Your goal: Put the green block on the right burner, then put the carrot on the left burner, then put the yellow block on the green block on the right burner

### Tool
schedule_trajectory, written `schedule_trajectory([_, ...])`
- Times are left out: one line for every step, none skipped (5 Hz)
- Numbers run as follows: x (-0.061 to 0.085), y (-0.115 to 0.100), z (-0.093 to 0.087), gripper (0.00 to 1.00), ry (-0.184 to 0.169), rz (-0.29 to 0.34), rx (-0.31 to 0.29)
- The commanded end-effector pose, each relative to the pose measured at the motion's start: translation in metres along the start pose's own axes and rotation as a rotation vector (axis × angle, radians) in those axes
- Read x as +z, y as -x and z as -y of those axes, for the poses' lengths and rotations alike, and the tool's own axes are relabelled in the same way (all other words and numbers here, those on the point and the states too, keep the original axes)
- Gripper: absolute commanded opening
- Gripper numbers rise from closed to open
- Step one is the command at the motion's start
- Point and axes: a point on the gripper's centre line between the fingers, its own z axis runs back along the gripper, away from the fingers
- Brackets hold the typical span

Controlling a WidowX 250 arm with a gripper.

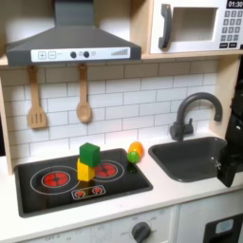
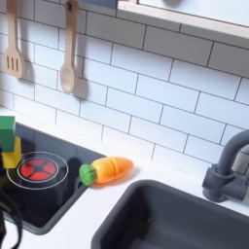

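Gripper (image 1: pixel 231 169) by sink (image 1: pixel 190 159), state unclear, green block (image 1: pixel 89 152) atop yellow block (image 1: pixel 85 172), carrot (image 1: pixel 136 150) beside hob (image 1: pixel 38 196)

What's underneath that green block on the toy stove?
The green block sits on top of the yellow block, which rests on the black hob between the two burners. The hob surface beneath the yellow block is covered.

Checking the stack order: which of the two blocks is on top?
The green block is on top, resting on the yellow block, which sits on the black hob between the two burners.
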Motion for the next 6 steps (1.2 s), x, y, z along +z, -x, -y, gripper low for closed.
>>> schedule_trajectory([0.000,0.000,0.000,1.00,0.000,-0.002,0.000])
schedule_trajectory([-0.004,-0.006,-0.004,1.00,-0.006,-0.005,0.015])
schedule_trajectory([-0.006,-0.010,-0.006,1.00,-0.014,-0.004,0.009])
schedule_trajectory([-0.011,-0.016,-0.011,1.00,-0.015,-0.022,0.021])
schedule_trajectory([-0.016,-0.029,-0.019,1.00,-0.025,-0.028,0.052])
schedule_trajectory([-0.025,-0.044,-0.027,1.00,-0.031,-0.049,0.070])
